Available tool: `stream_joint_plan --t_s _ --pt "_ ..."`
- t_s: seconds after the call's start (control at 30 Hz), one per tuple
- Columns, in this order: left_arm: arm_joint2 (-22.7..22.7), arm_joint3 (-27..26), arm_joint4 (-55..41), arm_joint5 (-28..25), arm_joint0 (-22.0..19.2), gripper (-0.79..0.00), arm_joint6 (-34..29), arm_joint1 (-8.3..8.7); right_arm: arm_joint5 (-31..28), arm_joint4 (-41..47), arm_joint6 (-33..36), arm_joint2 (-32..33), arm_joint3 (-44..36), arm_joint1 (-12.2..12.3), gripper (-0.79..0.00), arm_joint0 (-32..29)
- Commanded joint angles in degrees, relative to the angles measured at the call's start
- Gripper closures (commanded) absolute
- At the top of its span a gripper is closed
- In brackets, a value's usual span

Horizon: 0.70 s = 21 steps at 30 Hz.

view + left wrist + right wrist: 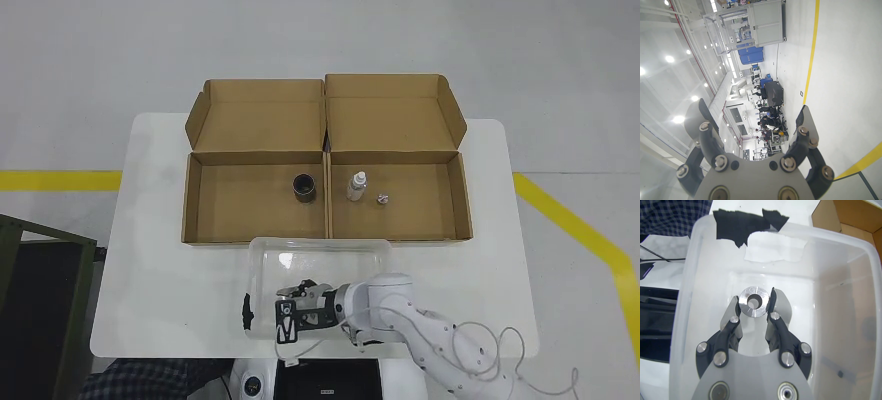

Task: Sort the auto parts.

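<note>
A shiny metal ring (753,302) with a round centre hole lies inside the clear plastic bin (848,262). My right gripper (754,304) is down in that bin and shut on the ring, one pad against each side. Seen from above, the right gripper (300,312) sits at the bin's (262,262) near left corner. A black cylinder (304,186) stands in the left cardboard box (225,205). A white part (356,185) and a small metal part (381,198) rest in the right cardboard box (430,205). My left gripper (753,115) is open, holding nothing and facing the hall.
The two cardboard boxes stand side by side behind the bin with their lids folded back. Black tape (738,226) and a white label (774,247) are stuck on the bin's wall. Bare white table (150,250) lies to the left and right of the boxes.
</note>
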Motion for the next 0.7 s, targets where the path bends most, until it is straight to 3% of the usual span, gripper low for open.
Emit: stream_joint_plan --t_s 0.0,0.67 --pt "0.00 0.00 0.00 0.00 0.00 -0.785 0.00 0.00 -0.23 1.07 -0.45 0.64 -0.66 0.14 0.000 -0.23" --pt "0.00 0.00 0.00 0.00 0.00 -0.785 0.00 0.00 -6.63 27.60 -8.65 16.13 -4.18 3.02 0.000 -3.40"
